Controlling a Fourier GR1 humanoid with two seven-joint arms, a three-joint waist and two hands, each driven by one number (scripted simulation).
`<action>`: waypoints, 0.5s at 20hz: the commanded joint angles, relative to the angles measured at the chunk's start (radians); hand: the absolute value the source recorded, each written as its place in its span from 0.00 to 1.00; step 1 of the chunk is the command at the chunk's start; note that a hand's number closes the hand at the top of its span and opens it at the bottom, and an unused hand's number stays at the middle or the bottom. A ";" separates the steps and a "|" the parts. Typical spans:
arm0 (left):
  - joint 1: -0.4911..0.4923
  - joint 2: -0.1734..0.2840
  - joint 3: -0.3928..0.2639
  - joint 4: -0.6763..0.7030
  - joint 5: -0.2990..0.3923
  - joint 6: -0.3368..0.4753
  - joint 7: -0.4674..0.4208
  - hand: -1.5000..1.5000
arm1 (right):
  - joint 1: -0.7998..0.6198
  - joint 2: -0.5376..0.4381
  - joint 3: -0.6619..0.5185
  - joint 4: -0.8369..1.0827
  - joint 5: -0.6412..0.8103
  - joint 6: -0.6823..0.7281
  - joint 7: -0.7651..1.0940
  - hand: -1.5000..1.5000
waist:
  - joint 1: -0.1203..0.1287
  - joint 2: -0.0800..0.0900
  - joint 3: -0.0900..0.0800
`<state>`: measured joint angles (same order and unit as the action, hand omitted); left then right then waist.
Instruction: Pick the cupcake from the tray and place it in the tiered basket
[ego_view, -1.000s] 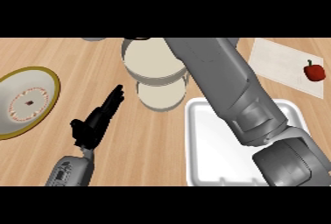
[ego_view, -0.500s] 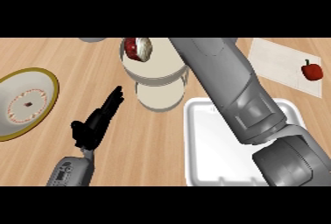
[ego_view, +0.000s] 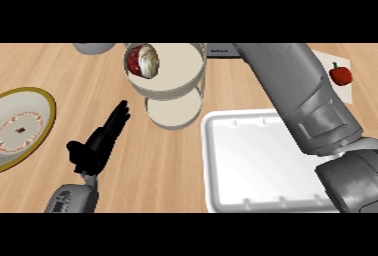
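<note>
The cupcake (ego_view: 144, 60), red wrapper with pale frosting, lies on its side in the upper tier of the cream tiered basket (ego_view: 184, 75), at that tier's left edge. The basket's lower tier (ego_view: 175, 111) shows just below it. The white tray (ego_view: 251, 160) at the lower right holds nothing. My right forearm (ego_view: 295, 95) crosses the tray and runs to the view's top edge beside the basket; its hand is out of sight there. My left hand (ego_view: 100, 142) rests open on the counter left of the basket, fingers pointing up toward it.
A yellow-rimmed plate (ego_view: 22, 127) lies at the left edge. A grey bowl (ego_view: 92, 47) sits at the top left. A red fruit (ego_view: 339, 74) rests on a white board (ego_view: 325, 60) at the top right.
My right arm has swung to the right off the basket, uncovering the upper tier with the cupcake lying in it. The left hand has not moved.
</note>
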<state>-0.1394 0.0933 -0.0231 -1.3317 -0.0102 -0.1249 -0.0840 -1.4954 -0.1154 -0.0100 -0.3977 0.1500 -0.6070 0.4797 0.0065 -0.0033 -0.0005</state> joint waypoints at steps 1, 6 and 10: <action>0.016 -0.031 -0.033 -0.048 -0.023 0.030 0.022 0.50 | 0.093 -0.101 -0.047 -0.071 -0.014 -0.076 -0.099 0.00 | -0.009 0.001 0.002; 0.042 -0.001 0.012 -0.035 0.007 0.016 0.018 0.50 | 0.236 -0.228 -0.096 -0.296 -0.091 0.055 -0.118 0.00 | -0.052 -0.014 0.002; 0.042 0.022 0.031 -0.066 0.013 0.015 0.049 0.50 | 0.435 -0.322 -0.131 -0.441 -0.154 0.179 -0.153 0.00 | -0.057 -0.013 0.002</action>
<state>-0.0931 0.0961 -0.0151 -1.3818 -0.0084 -0.1106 -0.0628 -1.2100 -0.3478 -0.1142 -0.7126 0.0432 -0.5252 0.3570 -0.0345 -0.0137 0.0013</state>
